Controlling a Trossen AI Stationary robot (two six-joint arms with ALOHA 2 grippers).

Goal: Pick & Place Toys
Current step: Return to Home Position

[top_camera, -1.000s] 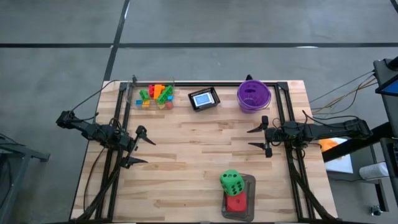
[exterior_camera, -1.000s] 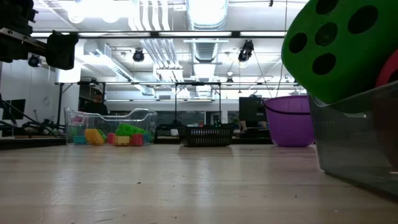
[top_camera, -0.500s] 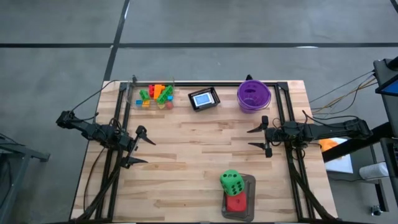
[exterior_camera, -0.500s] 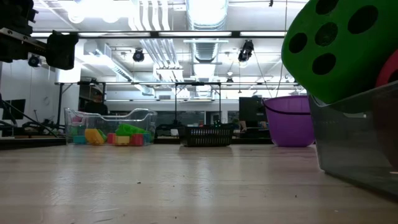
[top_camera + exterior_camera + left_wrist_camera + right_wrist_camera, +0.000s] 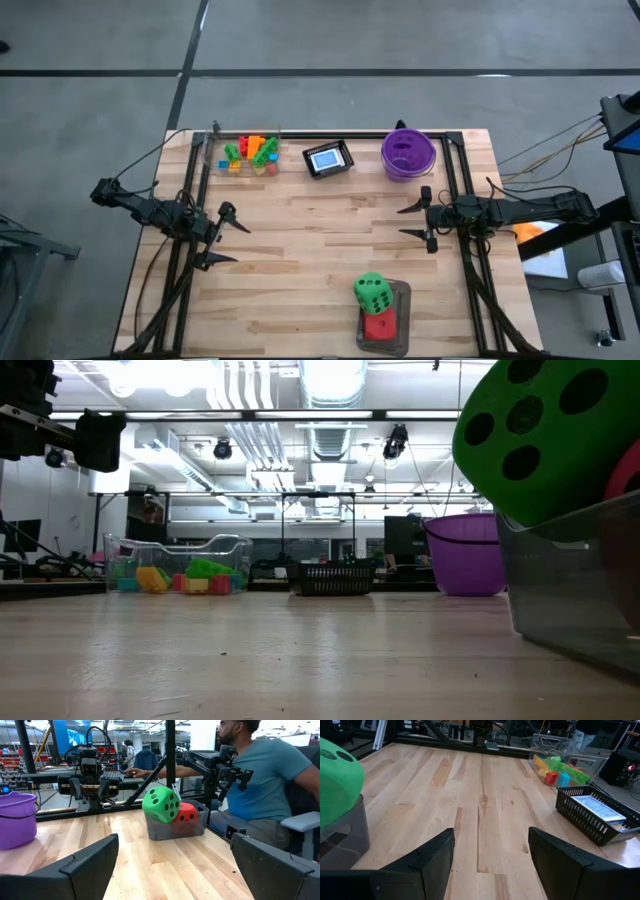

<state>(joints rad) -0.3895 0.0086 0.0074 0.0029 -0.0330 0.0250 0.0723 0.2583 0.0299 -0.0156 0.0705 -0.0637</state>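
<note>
Nothing has shifted since half a second ago: both arms and every toy sit where they were. From above, the left claw (image 5: 240,244) hovers over the left side of the tabletop (image 5: 320,260), released, its two fingers spread and nothing between them. The right claw (image 5: 402,222) hangs over the right side, facing the left one across the bare middle, also released and empty.

Small bright bricks (image 5: 250,152) lie heaped in a clear tray (image 5: 212,150) at the far left corner. Just right of it, at the far middle, stands the black mesh basket (image 5: 312,170), with a blue card deck (image 5: 325,159) lying flat inside. The purple bowl (image 5: 386,150) stands farther right along the same far edge.

Near the front edge, right of centre, a grey bin (image 5: 404,290) holds the two dice. The green die (image 5: 372,292) rests on the bin's far end, sticking up above its rim and touching the red die (image 5: 378,324), which sits lower at the near end.

The left wrist view looks across the boards at both dice in their bin, with a seated person (image 5: 260,775) in a teal shirt beyond the tabletop edge.
</note>
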